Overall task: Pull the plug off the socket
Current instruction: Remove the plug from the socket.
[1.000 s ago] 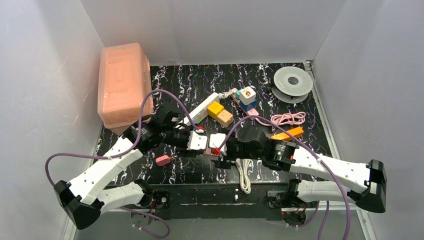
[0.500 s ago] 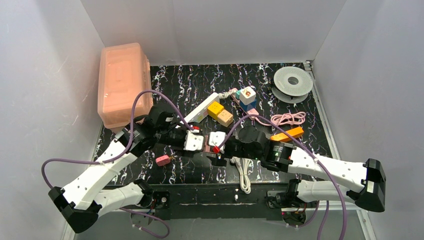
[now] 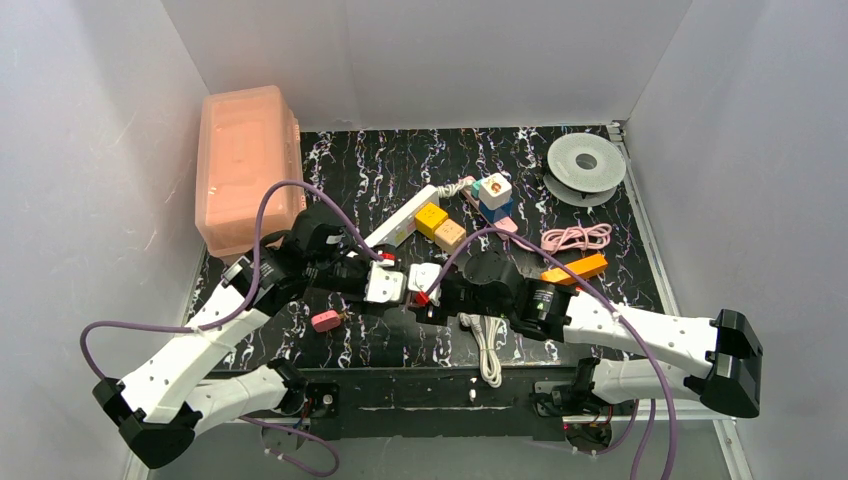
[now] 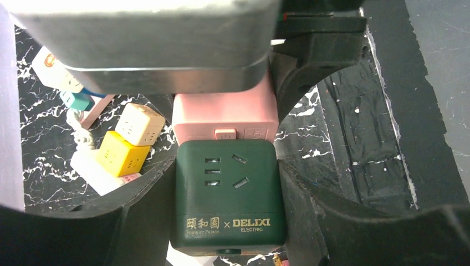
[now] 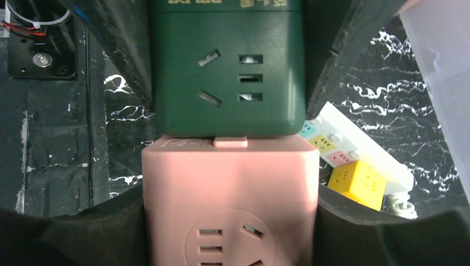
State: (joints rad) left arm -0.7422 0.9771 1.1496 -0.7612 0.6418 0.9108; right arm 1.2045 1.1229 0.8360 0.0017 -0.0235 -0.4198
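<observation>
My left gripper (image 3: 384,285) is shut on a dark green cube socket (image 4: 227,194) marked DELIXI. My right gripper (image 3: 432,284) is shut on a pink cube plug (image 5: 230,199). The two cubes sit face to face and touch, held above the table's near middle. In the left wrist view the pink cube (image 4: 224,113) lies just beyond the green one; in the right wrist view the green cube (image 5: 227,66) lies beyond the pink one. The long white power strip (image 3: 403,222) lies behind them, untouched, with a yellow cube (image 3: 431,217) beside it. The strip also shows in both wrist views (image 4: 91,169) (image 5: 354,149).
A translucent orange box (image 3: 245,170) stands at the back left. A grey spool (image 3: 586,165) is at the back right. A pink cable (image 3: 575,238), an orange block (image 3: 575,268), a white cable (image 3: 487,350), a small pink plug (image 3: 325,321) and a white-teal cube stack (image 3: 494,193) lie around.
The left gripper has risen a little, carrying the joined cubes with it. The right gripper has shifted a little to the left and closed on the pink cube. The cubes stay together.
</observation>
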